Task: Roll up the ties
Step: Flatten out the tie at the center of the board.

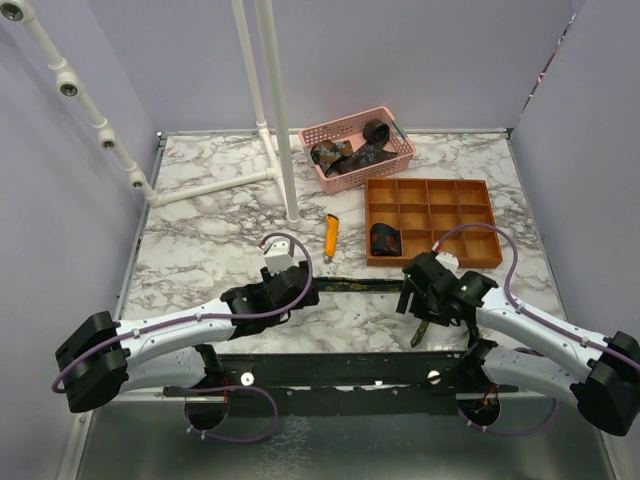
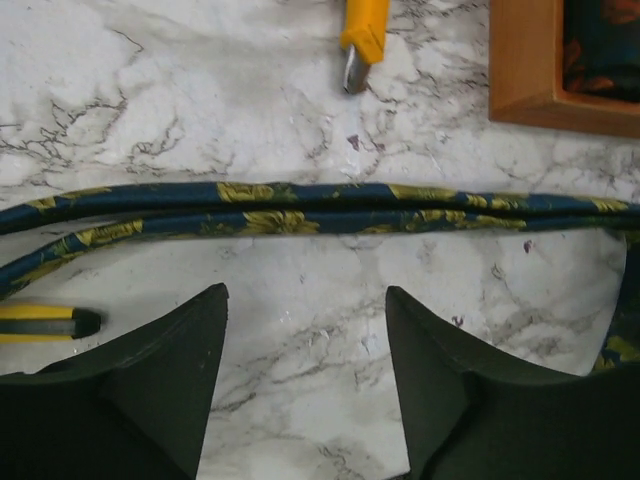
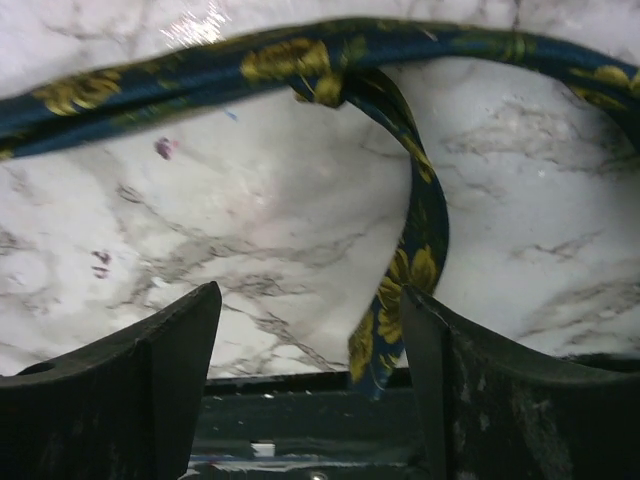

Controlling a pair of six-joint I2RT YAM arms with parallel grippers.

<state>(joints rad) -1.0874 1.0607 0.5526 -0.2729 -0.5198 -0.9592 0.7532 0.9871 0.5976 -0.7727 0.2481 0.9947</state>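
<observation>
A navy floral tie (image 1: 365, 285) is laid left to right across the near part of the marble desk (image 1: 200, 230). It is doubled lengthwise into a narrow band, a shape judged to suit winding from one end. The left gripper (image 2: 305, 295) is held low on the near side of the band. Its jaws are spread wide with only bare desk between them, so nothing is gripped, and the band lies just beyond the fingertips. The right gripper (image 3: 310, 295) is poised at the band's right end, where a loose tail is bent back toward the near edge of the desk. Its jaws are likewise parted widely and closed on nothing. The tail runs close beside one finger, but contact there cannot be told. The placement is read as one arm set to steady the band while the other starts the coil. One rolled tie (image 1: 385, 238) is already seated in a left-column compartment of the wooden tray (image 1: 428, 264). Further ties are heaped in the pink basket (image 1: 370, 172) at the far side. An orange utility knife (image 1: 331, 232) is left lying just far of the band.
</observation>
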